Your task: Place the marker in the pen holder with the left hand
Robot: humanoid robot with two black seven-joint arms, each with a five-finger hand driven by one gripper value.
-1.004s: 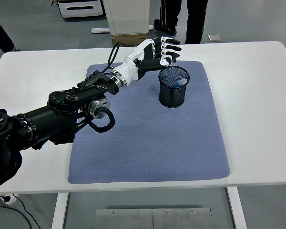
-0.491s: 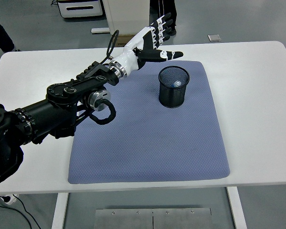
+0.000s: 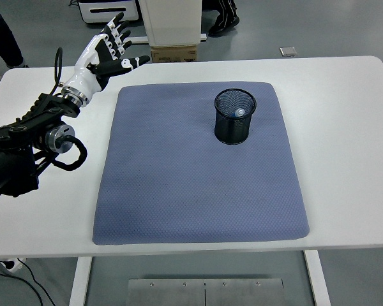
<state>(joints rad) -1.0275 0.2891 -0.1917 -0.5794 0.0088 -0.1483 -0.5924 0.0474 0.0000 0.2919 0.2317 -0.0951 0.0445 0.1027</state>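
**Marker sits in the holder, left hand empty over the far-left corner**

So the white table [image 3: 345,146] fills most of the view, with a big blue-grey mat [image 3: 198,191] laid flat across the middle. The mat has a fine dimpled texture and rounded corners, and leaves bare white table on all 4 sides. The black mesh pen holder [image 3: 234,116] stands upright on the far right part of the mat. Inside it you can see the marker [image 3: 240,112], just the blue-and-white end showing down in the cup.

The left hand [image 3: 102,54] is well apart from the holder, up over the far left corner of the table. All 5 fingers are spread wide and it has hold of nothing. Its black arm comes in from the left edge.

Room-wise: grey floor past the far edge, a cardboard box [image 3: 174,53] under a white cabinet base [image 3: 172,22], and a person's feet [image 3: 223,22] at the top. A small grey plate [image 3: 287,51] lies on the floor further right.
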